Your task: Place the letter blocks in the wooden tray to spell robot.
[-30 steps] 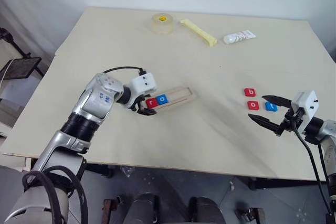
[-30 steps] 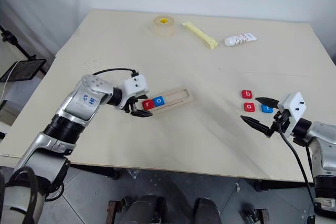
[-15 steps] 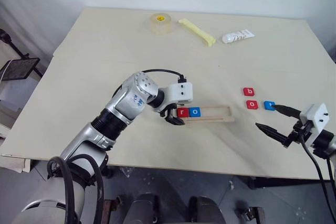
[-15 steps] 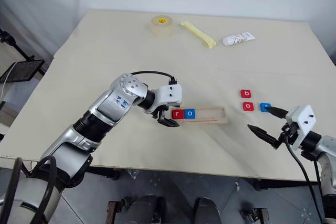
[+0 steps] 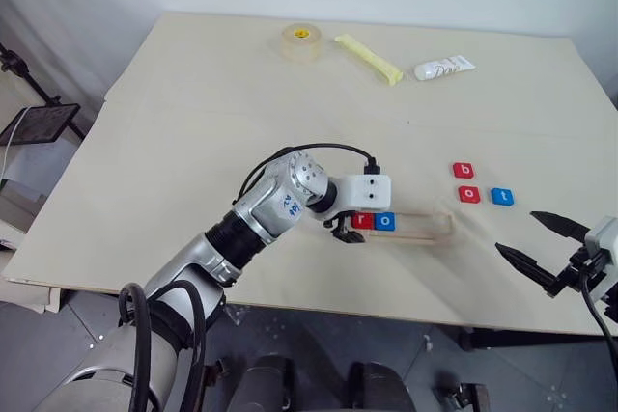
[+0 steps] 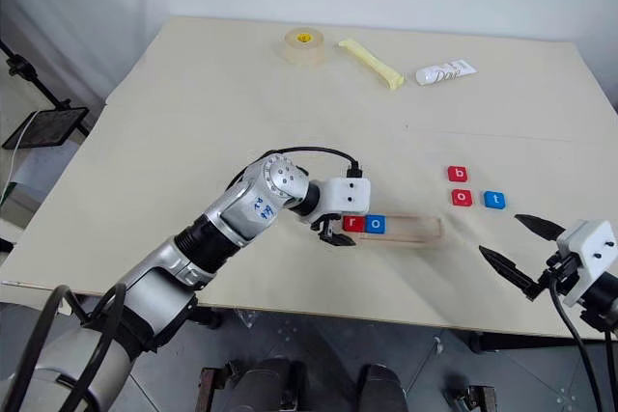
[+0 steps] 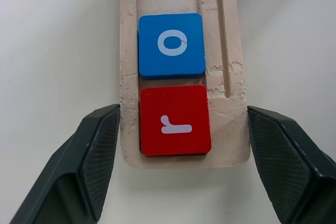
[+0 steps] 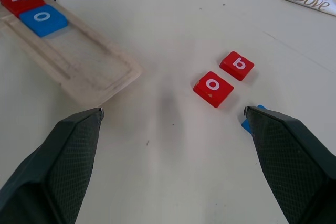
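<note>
A long, narrow wooden tray [image 5: 406, 226] lies on a pale table [image 5: 193, 113], near its front edge and roughly mid-table. It is light wood with rounded corners and a shallow channel down its length. Two letter blocks sit side by side at its left end: a red "r" [image 7: 175, 120] at the very end and a blue "o" [image 7: 171, 45] touching it. The rest of the channel is bare, leaving room for three more.

The left gripper [image 7: 181, 150] straddles the tray's left end, one black finger touching or nearly touching each long side, closed to about the tray's width. This looks like a hold meant to steady or slide the tray toward the loose blocks.

Those blocks lie on the table to the right of the tray: a red "b" [image 5: 463, 170] farthest back, a red "o" [image 5: 468, 194] just in front of it, and a blue "t" [image 5: 501, 197] beside the "o". All are small, flat squares with white lowercase letters.

The right gripper [image 5: 535, 242] hovers near the table's front right corner, fingers spread wide and holding nothing, nearer the front edge than the three blocks.

At the far edge lie a tape roll [image 5: 300, 42], a yellow strip [image 5: 367, 58] and a white tube [image 5: 442, 68].
</note>
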